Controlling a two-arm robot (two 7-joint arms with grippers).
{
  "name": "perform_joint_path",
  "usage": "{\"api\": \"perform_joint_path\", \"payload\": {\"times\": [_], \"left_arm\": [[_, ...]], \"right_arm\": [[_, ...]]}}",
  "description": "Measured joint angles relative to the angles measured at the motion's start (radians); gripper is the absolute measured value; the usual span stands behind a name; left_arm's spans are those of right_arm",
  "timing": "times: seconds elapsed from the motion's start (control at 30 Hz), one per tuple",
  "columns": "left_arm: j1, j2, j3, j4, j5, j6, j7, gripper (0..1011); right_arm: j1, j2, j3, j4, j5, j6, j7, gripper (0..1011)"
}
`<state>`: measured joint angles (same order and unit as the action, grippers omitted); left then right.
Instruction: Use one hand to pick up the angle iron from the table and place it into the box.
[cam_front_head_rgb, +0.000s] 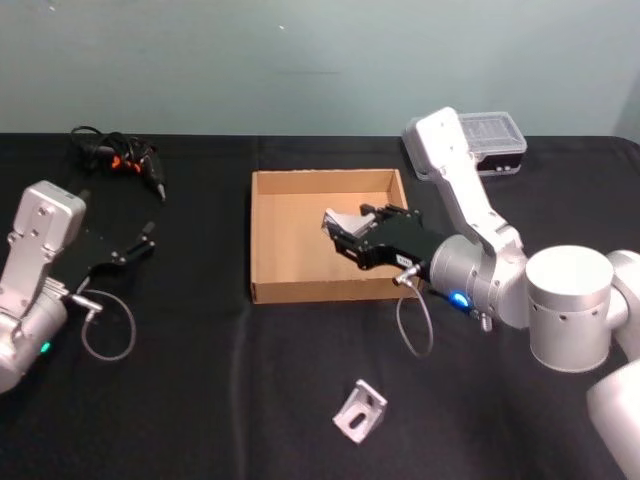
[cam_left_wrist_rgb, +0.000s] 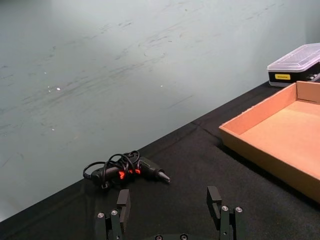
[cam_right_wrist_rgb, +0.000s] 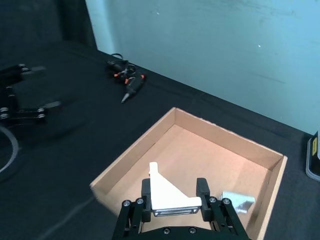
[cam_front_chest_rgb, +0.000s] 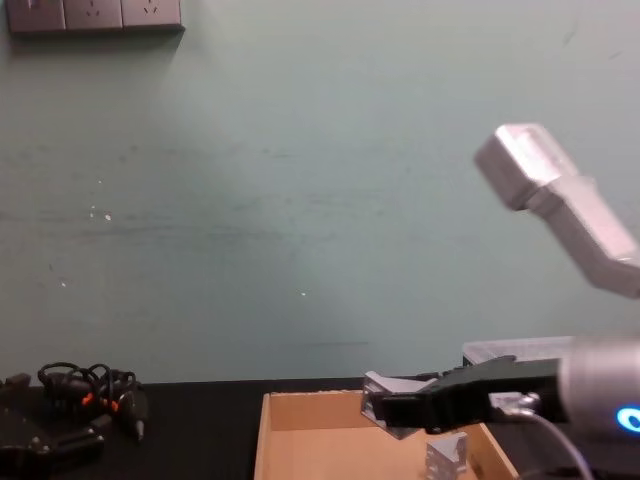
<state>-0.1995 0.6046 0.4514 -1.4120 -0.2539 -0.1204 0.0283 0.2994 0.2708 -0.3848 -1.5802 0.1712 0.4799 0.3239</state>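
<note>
My right gripper (cam_front_head_rgb: 350, 236) is clamped on the angle iron (cam_right_wrist_rgb: 166, 193), above the box's (cam_front_head_rgb: 320, 291) right half. I should lower it near the floor, clear of the second angle iron (cam_right_wrist_rgb: 239, 202) inside, then release. My left gripper (cam_front_head_rgb: 135, 250) sits wide open, far left.

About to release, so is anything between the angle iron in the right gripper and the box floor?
Nothing visible. The right gripper holds the angle iron over the open box, bare cardboard beneath. A second angle iron lies in the box off to one side. The left gripper sits idle, well clear.
</note>
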Motion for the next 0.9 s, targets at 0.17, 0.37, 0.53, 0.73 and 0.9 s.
{"api": "perform_joint_path", "payload": {"times": [0.17,0.37,0.53,0.73,0.9], "left_arm": [[0.0,0.0,0.0,0.0,0.0,0.0,0.0,1005],[0.0,0.0,0.0,0.0,0.0,0.0,0.0,1005],[0.0,0.0,0.0,0.0,0.0,0.0,0.0,1005],[0.0,0.0,0.0,0.0,0.0,0.0,0.0,1005],[0.0,0.0,0.0,0.0,0.0,0.0,0.0,1005]], "right_arm": [[0.07,-0.051,-0.014,0.12,-0.014,-0.023,-0.015,541],[0.15,-0.118,-0.029,0.266,-0.037,-0.066,-0.034,540],[0.189,-0.154,-0.03,0.348,-0.058,-0.091,-0.056,541],[0.209,-0.178,-0.026,0.402,-0.079,-0.095,-0.074,540],[0.213,-0.181,-0.025,0.409,-0.083,-0.094,-0.075,540]]}}
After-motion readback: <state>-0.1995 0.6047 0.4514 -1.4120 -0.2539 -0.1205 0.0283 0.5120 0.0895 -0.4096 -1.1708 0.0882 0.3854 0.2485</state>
